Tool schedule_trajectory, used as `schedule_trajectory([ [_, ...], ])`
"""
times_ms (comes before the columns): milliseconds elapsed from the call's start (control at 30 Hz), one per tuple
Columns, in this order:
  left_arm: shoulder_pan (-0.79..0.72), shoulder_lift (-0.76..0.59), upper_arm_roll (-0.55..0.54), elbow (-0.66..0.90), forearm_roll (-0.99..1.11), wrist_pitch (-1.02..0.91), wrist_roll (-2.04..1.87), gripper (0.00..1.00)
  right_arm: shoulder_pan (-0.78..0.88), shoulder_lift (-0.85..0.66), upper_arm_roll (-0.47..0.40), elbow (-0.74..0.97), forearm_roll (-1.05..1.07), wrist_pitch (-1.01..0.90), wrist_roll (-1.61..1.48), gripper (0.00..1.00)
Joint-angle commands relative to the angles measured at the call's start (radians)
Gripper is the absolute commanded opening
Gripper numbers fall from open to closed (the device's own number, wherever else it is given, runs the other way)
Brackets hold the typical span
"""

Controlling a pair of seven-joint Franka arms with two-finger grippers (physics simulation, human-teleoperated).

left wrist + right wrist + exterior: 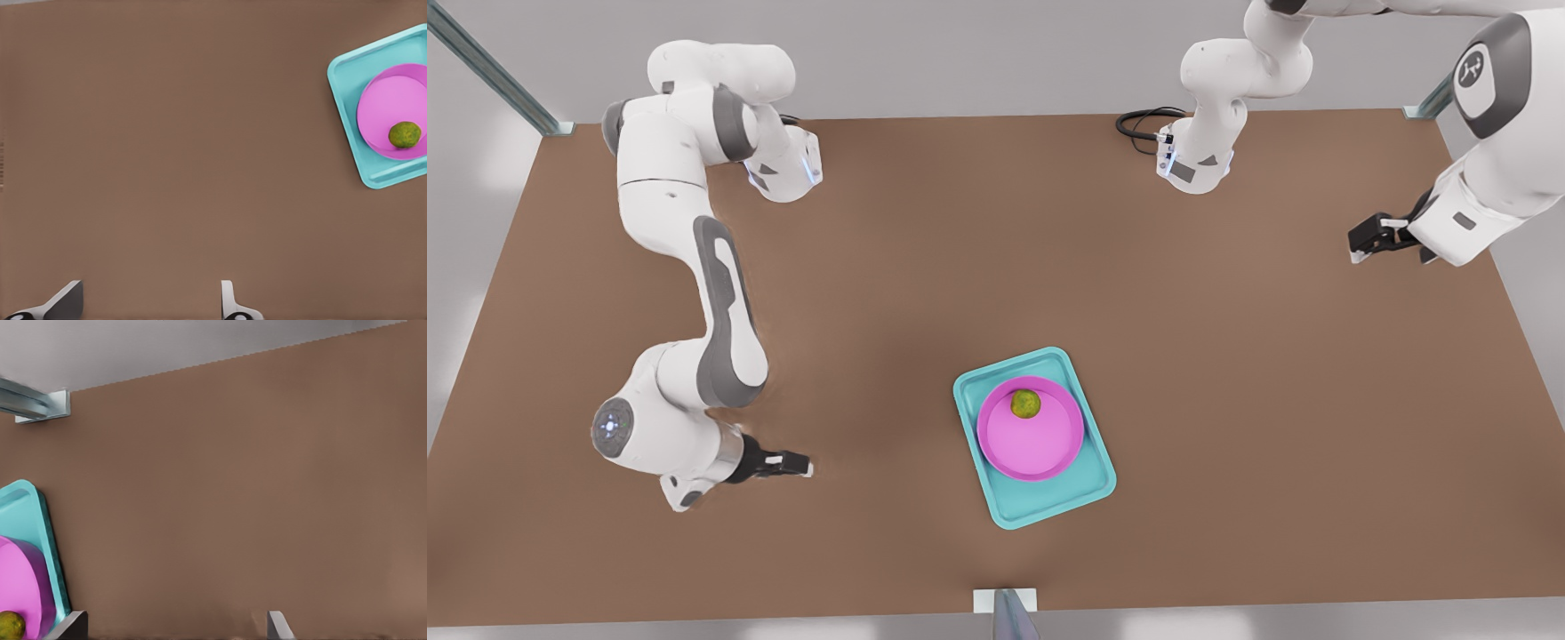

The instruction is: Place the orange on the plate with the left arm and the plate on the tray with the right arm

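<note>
The light teal tray (1049, 502) lies near the table's front edge, a little right of centre in the front view. On it rests the pink plate (1032, 440), and the small yellow-green orange (1025, 404) sits in the plate near its far rim. The same stack shows in the left wrist view as tray (347, 100), plate (387, 107) and orange (404, 135), and in the right wrist view as tray (30, 513), plate (20, 587) and orange (10, 625). My left gripper (805, 467) (147, 303) hangs open and empty, well off to the front view's left of the tray. My right gripper (1356, 253) (173, 627) is open and empty, far off at the front view's right.
The brown table (996, 267) stretches wide around the tray. A black cable (1138, 123) loops by the arm base at the back. A metal bracket (1005, 600) sits on the front edge, seen too as a bracket (43, 407) in the right wrist view.
</note>
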Motion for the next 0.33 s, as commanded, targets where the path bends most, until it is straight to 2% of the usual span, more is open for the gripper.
schedule_trajectory([
  [0, 0.001, 0.002, 0.0, 0.001, 0.006, -0.001, -0.009, 1.0, -0.027, -0.049, -0.011, 0.117, -0.446, -0.602, -0.559, 1.0],
  [33, 0.001, 0.002, 0.0, 0.0, 0.006, -0.001, -0.008, 1.0, -0.024, -0.196, 0.001, 0.113, -0.447, -0.65, -0.507, 1.0],
  [100, 0.001, 0.011, -0.001, -0.006, -0.005, 0.0, -0.006, 1.0, -0.033, -0.494, 0.005, -0.151, -0.417, -0.636, -0.289, 1.0],
  [200, 0.001, 0.064, -0.004, -0.014, -0.008, -0.001, 0.008, 1.0, -0.023, -0.635, 0.005, -0.321, -0.419, -0.523, -0.273, 1.0],
  [300, -0.004, 0.115, -0.006, -0.068, -0.008, 0.034, 0.005, 1.0, -0.024, -0.643, 0.005, -0.334, -0.417, -0.515, -0.272, 1.0],
])
